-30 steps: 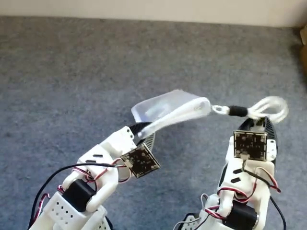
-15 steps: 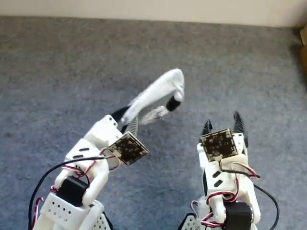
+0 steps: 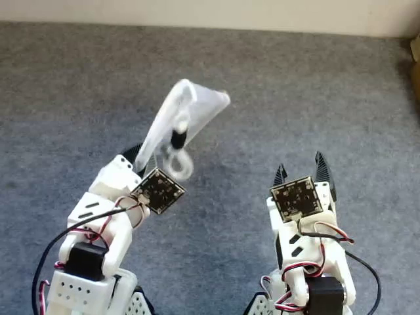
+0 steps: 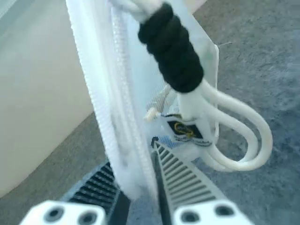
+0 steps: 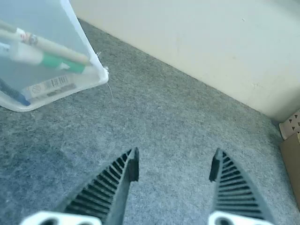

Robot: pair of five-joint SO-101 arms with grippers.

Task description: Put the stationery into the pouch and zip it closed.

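A clear plastic pouch [image 3: 187,115] hangs in the air over the grey carpet, held up by my left gripper [image 3: 141,157], which is shut on its zipper edge [image 4: 122,140]. A white cord loop [image 3: 177,161] with a black wrap [image 4: 173,51] dangles from the pouch. Through the pouch wall [image 5: 42,61] I see pens and a green-capped stick inside. My right gripper [image 3: 302,174] stands open above the carpet to the right, apart from the pouch, with nothing between its fingers [image 5: 117,180].
Grey carpet [image 3: 295,98] covers the whole work area. A pale wall [image 5: 197,42] runs along the far side. A cardboard box corner [image 5: 290,140] sits at the far right edge.
The right gripper let go of the cord loop and drew back, open. The left gripper swung the pouch to the left, and the cord now dangles beneath it.
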